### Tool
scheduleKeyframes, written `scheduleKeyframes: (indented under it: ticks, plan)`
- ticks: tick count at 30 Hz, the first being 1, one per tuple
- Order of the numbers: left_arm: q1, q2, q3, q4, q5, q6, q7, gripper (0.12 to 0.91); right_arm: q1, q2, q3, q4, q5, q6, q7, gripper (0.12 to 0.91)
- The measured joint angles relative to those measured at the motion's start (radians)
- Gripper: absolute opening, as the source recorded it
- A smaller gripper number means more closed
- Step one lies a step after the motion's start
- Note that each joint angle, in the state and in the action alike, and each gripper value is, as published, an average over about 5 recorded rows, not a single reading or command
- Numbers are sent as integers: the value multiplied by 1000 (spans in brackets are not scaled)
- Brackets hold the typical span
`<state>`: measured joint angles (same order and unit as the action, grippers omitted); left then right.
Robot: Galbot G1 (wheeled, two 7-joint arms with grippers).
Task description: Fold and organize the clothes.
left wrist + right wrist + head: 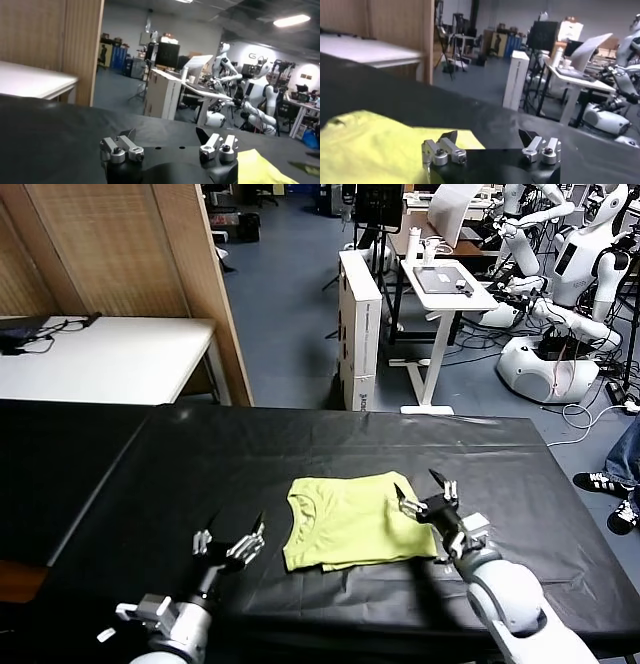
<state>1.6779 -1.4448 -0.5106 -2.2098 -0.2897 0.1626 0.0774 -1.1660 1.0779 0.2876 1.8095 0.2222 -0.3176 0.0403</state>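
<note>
The clothes (352, 519), a lime yellow-green T-shirt, lie folded into a rough rectangle on the black table cover (150, 474), neck opening toward the left. My right gripper (421, 491) hovers open over the shirt's right edge, nothing between its fingers. The right wrist view shows the shirt (375, 145) spreading beside and under the open right gripper (490, 136). My left gripper (238, 525) stands open over bare cover, a short way left of the shirt. From the left wrist camera, the left gripper (167, 136) is empty and a corner of the shirt (260, 167) shows beside it.
A white table (100, 354) stands beyond the cover at the far left, beside a wooden partition (190, 274). A white cabinet (360, 324) and a desk (440, 294) stand behind the table. Other robots (570, 294) and a person's feet (610, 484) are at the right.
</note>
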Motion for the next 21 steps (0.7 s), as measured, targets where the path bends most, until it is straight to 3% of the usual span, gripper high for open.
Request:
scheduleKeyframes:
  ticks: [3,6,14,21]
  plan:
    - [8,-5,1,0,3,-3,1,907,9,20,-18,-39,-64,-35,-12,907]
    - [15,-7,1,-3,-1,-4,1,907,10,27,-19,-51,-74,-37,-26,907]
    - [23,8,-3,-25,-19,-10,-7,907,-28,-9,52,23,111,131,-52,907]
    - [48,42,-1,-45,-22,-41,-65,907,-130,-63,180,162,221,198,-34,907]
